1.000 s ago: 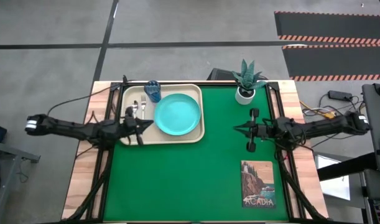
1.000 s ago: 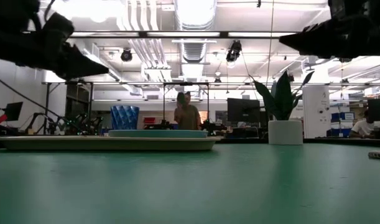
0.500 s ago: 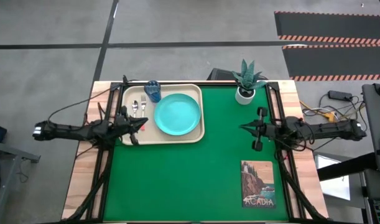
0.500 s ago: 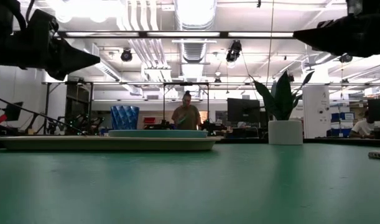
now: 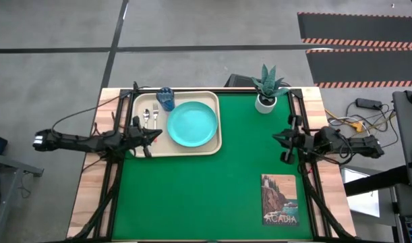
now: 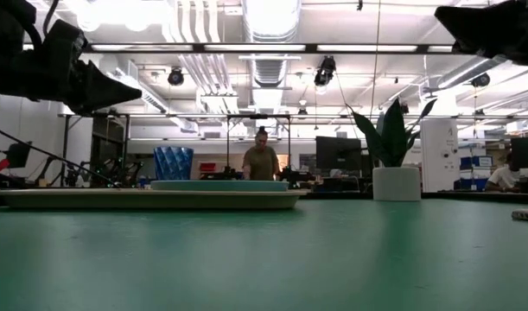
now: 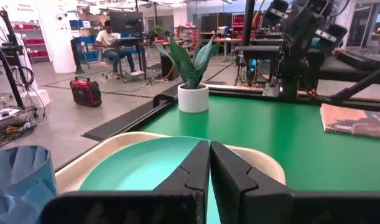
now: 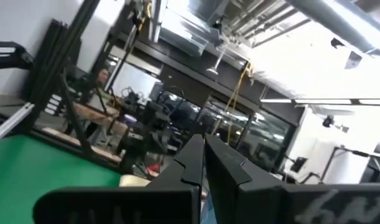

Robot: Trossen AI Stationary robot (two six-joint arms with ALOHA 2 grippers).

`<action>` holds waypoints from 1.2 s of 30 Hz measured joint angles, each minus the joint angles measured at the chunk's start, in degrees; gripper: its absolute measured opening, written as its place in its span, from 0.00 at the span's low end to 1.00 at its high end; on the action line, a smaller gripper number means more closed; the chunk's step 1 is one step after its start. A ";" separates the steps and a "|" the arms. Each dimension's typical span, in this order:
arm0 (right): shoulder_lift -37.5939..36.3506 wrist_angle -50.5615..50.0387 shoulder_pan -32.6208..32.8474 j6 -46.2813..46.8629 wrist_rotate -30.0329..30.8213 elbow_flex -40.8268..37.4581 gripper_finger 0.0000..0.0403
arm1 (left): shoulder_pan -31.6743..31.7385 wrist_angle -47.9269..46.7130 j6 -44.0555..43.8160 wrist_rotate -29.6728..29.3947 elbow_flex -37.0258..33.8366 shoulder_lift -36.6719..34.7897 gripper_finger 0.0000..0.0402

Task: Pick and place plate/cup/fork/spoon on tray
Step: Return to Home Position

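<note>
Right gripper (image 5: 276, 137) pulled back toward table edge | both grippers closed, seemingly empty | left gripper (image 5: 156, 134) over tray (image 5: 182, 150)

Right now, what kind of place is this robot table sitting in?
Probably a robotics lab or open workshop. Exposed ducts run along the ceiling, monitors and workbenches fill the room behind, and a person stands at one. A red generator sits on the concrete floor.

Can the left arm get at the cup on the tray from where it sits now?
Probably yes. The left end effector, shut and empty, hangs over the tray beside the plate; the cup stands upright in the far corner, with plate, fork and spoon nearby.
</note>
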 joint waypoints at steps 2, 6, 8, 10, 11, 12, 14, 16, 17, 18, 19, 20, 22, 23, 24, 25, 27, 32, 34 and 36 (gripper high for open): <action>-0.05 -0.52 0.02 1.41 -0.14 0.00 0.02 | 0.00 0.13 0.00 0.08 -0.02 0.52 0.00; -0.22 0.78 0.02 2.78 -3.37 -0.02 0.02 | 0.00 0.14 0.00 0.08 -0.04 2.15 0.00; -0.22 2.62 0.02 5.71 -3.51 -0.02 0.02 | 0.00 0.17 0.00 0.06 -0.04 3.27 0.00; -0.15 3.11 0.02 10.49 -2.98 -0.02 0.02 | 0.00 0.15 0.00 0.06 -0.07 3.99 0.00; -0.11 3.09 0.00 12.82 -2.90 -0.02 0.02 | 0.00 0.18 0.00 0.06 -0.07 4.45 0.00; -0.11 2.87 0.00 14.92 -2.88 -0.02 0.02 | 0.00 0.18 0.00 0.05 -0.08 4.98 0.00; 0.08 2.48 0.00 18.54 -2.91 -0.02 0.02 | 0.00 0.16 0.00 0.04 -0.09 5.80 0.00; 0.39 2.44 0.00 21.40 -2.93 -0.02 0.02 | 0.00 0.18 0.00 0.03 -0.09 6.68 0.00; 0.61 2.43 0.00 22.54 -2.94 -0.02 0.02 | 0.00 0.17 0.00 0.01 -0.09 7.18 0.00; 0.86 2.42 0.00 23.55 -2.94 -0.02 0.02 | 0.00 0.16 0.00 0.01 -0.11 7.62 0.00; 1.13 2.44 0.00 24.09 -2.92 -0.02 0.02 | 0.00 0.16 0.00 0.01 -0.11 7.99 0.00; 1.36 2.43 0.00 24.68 -2.94 -0.02 0.02 | 0.00 0.16 0.00 0.01 -0.11 8.42 0.00; 1.75 2.34 0.00 24.60 -2.94 -0.02 0.02 | 0.00 0.16 0.00 0.01 -0.11 9.34 0.00; 1.92 2.35 0.00 24.42 -2.94 -0.02 0.02 | 0.00 0.16 0.00 0.01 -0.11 9.75 0.00; 2.08 2.35 0.00 24.34 -2.94 -0.02 0.02 | 0.00 0.16 0.00 0.01 -0.13 10.13 0.00; 2.19 2.33 0.00 24.33 -2.94 -0.02 0.02 | 0.00 0.16 0.00 0.01 -0.13 10.54 0.00; 2.48 2.39 0.00 24.21 -2.94 -0.02 0.02 | 0.00 0.16 0.00 0.01 -0.13 11.39 0.00; 2.49 2.35 0.00 24.21 -2.94 -0.02 0.02 | 0.00 0.16 0.00 -0.01 -0.13 13.31 0.00; 2.51 2.35 0.00 24.21 -2.94 -0.02 0.02 | 0.00 0.16 0.00 -0.01 -0.13 14.10 0.00; 2.51 2.35 0.00 24.21 -2.94 -0.02 0.02 | 0.00 0.14 -0.02 -0.01 -0.13 14.78 0.00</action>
